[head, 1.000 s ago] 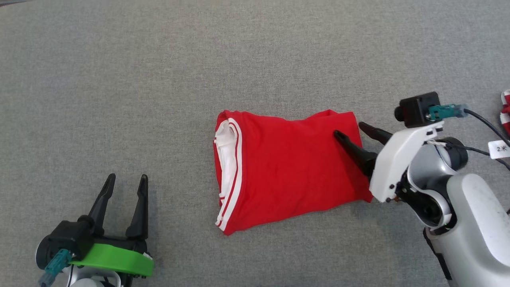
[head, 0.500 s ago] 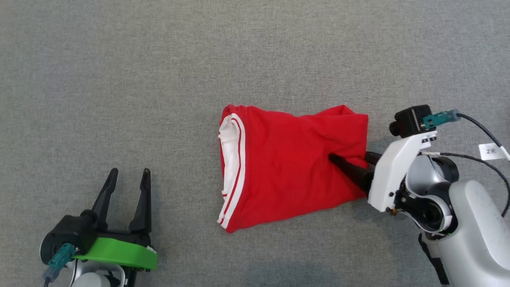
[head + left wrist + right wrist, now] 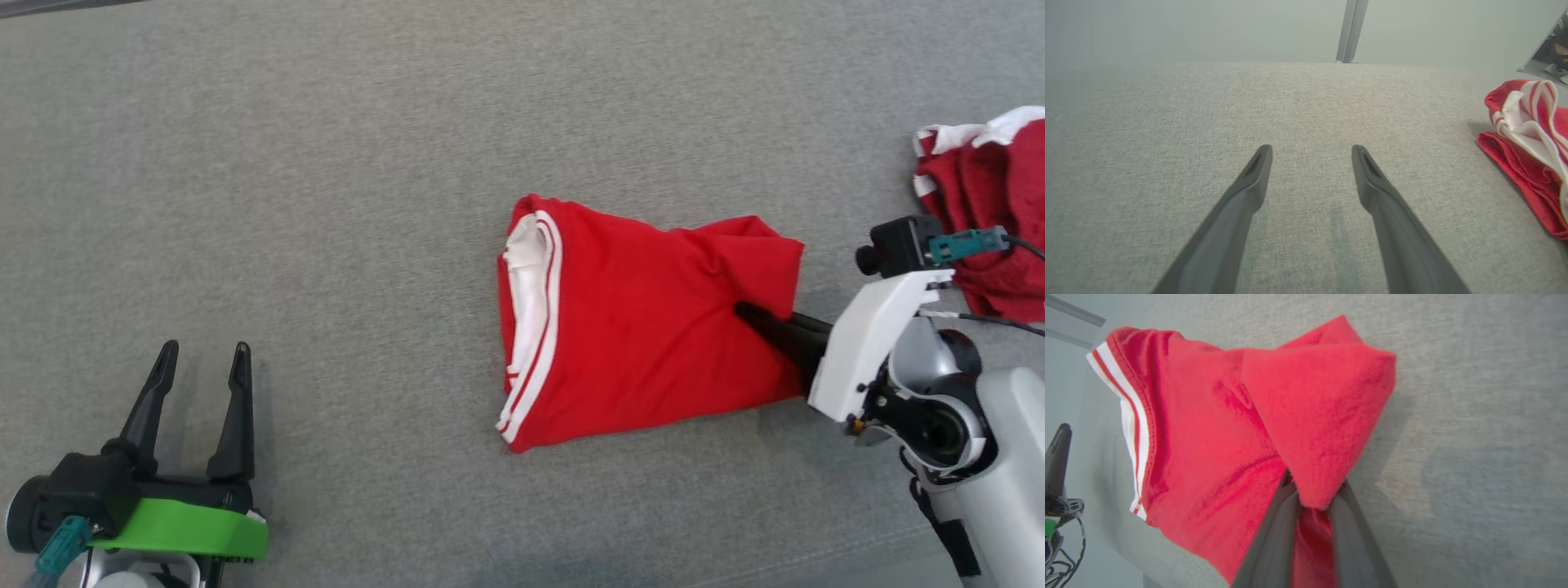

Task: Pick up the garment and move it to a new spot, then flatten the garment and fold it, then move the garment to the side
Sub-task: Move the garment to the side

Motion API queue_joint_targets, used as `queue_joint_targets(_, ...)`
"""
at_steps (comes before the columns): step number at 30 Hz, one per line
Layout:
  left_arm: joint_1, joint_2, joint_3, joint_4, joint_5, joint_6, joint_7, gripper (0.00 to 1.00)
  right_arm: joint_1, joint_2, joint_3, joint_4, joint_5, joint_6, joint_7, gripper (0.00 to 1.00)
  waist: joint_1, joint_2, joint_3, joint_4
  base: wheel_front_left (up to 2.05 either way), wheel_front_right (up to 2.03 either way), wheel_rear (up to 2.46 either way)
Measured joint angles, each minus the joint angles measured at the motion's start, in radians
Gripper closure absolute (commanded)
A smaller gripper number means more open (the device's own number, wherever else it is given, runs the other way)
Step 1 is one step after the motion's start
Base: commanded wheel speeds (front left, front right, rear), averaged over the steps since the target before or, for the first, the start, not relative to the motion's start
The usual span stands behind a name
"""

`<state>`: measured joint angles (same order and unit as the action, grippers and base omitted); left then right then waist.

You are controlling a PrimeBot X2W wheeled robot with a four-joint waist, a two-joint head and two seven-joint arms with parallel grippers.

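Nearest me, my left gripper rests low at the left, fingers spread wide with nothing between them, well apart from the work. My right gripper is closed tight on the right edge of the folded red garment, with a bunch of cloth pinched between its fingers. The rest of it lies on the grey surface, its white-striped hem toward my left. I judge this to be the last step, moving it to the side. The next move calls for a low, even pull so the folds hold. Farther off at the right lies another red-and-white heap, which I should avoid covering.
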<state>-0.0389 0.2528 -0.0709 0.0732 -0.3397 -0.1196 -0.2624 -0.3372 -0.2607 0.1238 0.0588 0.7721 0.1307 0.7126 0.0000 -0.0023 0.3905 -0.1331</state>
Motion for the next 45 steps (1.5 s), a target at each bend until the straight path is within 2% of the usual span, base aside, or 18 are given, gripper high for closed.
queue_joint_targets(6,0.013,0.019,0.007,-0.036,0.000,0.010,0.008,0.00,0.026,-0.112,-0.076,-0.004,0.006,0.000,-0.026,1.00,0.0000,0.0001,-0.005,-0.115,0.00,0.00,0.00)
queue_joint_targets(11,0.040,0.038,0.020,-0.048,-0.009,0.017,0.019,0.00,-0.043,-0.168,-0.031,-0.063,0.011,0.000,0.010,1.00,0.0000,0.0000,-0.013,-0.193,0.00,0.00,0.00)
queue_joint_targets(15,0.038,0.045,0.015,-0.064,-0.010,0.019,0.031,0.00,-0.130,-0.232,-0.025,-0.065,-0.014,0.000,0.053,1.00,0.0000,0.0000,-0.021,-0.226,0.00,0.00,0.00)
queue_joint_targets(23,0.033,0.050,0.006,-0.082,-0.011,0.027,0.046,0.00,-0.277,-0.325,-0.074,-0.028,-0.057,0.000,0.193,1.00,0.0000,0.0000,-0.005,-0.195,0.00,0.00,0.00)
queue_joint_targets(31,0.033,0.060,0.022,-0.090,-0.021,0.043,0.050,0.00,-0.344,-0.373,-0.150,-0.008,-0.063,0.000,0.264,1.00,0.0000,0.0000,0.041,-0.158,0.00,0.00,0.00)
queue_joint_targets(39,0.015,0.054,0.009,-0.086,-0.028,0.050,0.059,0.00,-0.349,-0.416,-0.193,0.072,-0.153,0.000,0.288,1.00,0.0000,0.0000,0.066,-0.115,0.00,0.00,0.00)
queue_joint_targets(45,0.011,0.038,0.001,-0.058,-0.039,0.055,0.058,0.00,-0.313,-0.408,-0.259,0.181,-0.271,0.000,0.202,0.98,0.0000,0.0000,0.069,-0.079,0.00,0.00,0.00)
